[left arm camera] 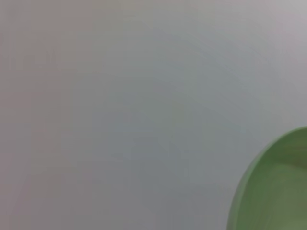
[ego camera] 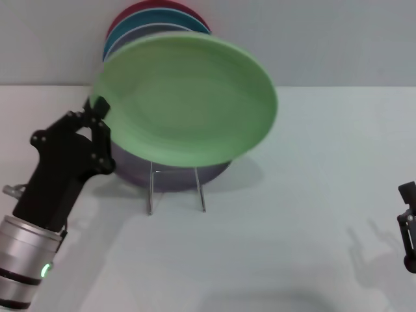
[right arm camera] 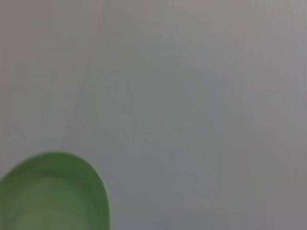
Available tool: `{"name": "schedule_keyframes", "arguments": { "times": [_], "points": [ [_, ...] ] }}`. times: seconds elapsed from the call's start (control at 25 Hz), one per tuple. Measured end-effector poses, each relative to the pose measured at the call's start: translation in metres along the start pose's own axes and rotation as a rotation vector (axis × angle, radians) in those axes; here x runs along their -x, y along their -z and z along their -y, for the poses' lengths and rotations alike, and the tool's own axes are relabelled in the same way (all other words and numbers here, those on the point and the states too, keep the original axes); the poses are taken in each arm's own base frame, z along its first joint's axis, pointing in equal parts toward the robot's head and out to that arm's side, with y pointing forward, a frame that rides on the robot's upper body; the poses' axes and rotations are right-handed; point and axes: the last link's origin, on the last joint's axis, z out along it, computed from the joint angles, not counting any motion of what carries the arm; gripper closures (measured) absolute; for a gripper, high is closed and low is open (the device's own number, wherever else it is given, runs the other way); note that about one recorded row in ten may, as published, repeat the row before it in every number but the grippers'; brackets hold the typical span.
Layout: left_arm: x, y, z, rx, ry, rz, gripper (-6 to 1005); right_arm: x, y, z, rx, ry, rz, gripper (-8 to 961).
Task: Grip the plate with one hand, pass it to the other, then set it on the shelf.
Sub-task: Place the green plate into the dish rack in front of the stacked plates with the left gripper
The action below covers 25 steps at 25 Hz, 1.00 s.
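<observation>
Head view had the plate [ego camera: 188,97] front and centre: round, shallow, a matte pale mint green, with a soft inner ring where the well met the broad rim. It was tilted, its face turned toward the camera, held up above the white table [ego camera: 292,227] and in front of the shelf [ego camera: 175,188]. No brand, label or writing could be read on it anywhere.

The left gripper [ego camera: 99,110] was on the job at the plate's left edge, black link fingers pinched on the rim, one fingertip [ego camera: 101,104] overlapping the green. Its silver wrist sat down at the near left corner with a small green light glowing.

Behind and below the mint plate, the wire shelf stood on the table with its thin silver legs showing, a lilac plate [ego camera: 175,174] resting low in it. Farther back, a stack of upright plates [ego camera: 153,23] peeked out in red, blue and lilac.

The right gripper [ego camera: 408,227] waited low at the far right edge of the picture, well apart from the plate; only a sliver of it showed, its fingers partly open.

Both wrist views caught just a green curve of the plate [left arm camera: 276,187] [right arm camera: 53,191] against plain grey.
</observation>
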Motion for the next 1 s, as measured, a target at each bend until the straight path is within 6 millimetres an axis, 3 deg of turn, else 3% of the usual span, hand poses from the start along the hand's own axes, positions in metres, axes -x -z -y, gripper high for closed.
{"name": "schedule_keyframes", "arguments": {
  "times": [0.2,1.0],
  "points": [
    [-0.001,-0.001,0.011,-0.034,-0.057,-0.006,933,-0.002,-0.001,0.003,-0.001,0.01,-0.008,592],
    [0.019,0.01,0.025,-0.018,-0.218,0.105,876,-0.003,-0.002,0.006,-0.013,0.022,-0.009,592]
  ]
}}
